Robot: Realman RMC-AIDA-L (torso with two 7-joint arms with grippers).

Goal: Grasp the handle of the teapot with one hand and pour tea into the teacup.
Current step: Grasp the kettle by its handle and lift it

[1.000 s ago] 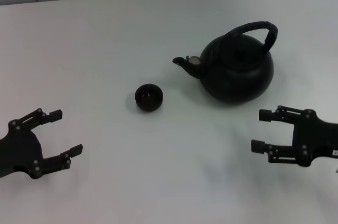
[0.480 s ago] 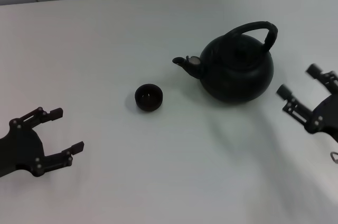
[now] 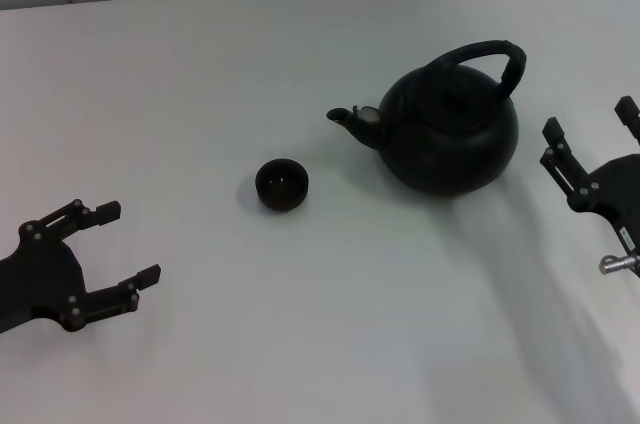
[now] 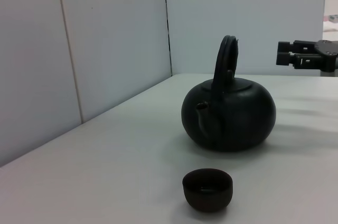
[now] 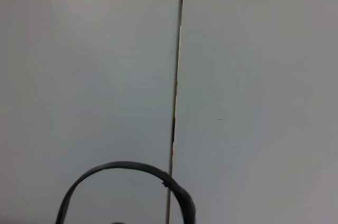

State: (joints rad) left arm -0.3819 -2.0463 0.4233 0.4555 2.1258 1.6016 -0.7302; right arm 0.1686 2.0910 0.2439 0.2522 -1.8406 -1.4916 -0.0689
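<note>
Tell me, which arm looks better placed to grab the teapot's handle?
The right. Its open gripper hangs just beside the teapot, near the handle. The left gripper sits far off, beyond the teacup.

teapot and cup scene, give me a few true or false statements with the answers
1. The teapot stands upright on the table. True.
2. The right gripper is shut on the handle. False: it is open, beside the teapot, touching nothing.
3. The teacup lies on the spout side of the teapot. True.
4. The left gripper holds the teacup. False: it is open and empty, apart from the cup.
5. The teapot is tipped over the teacup. False: it is not tilted.
</note>
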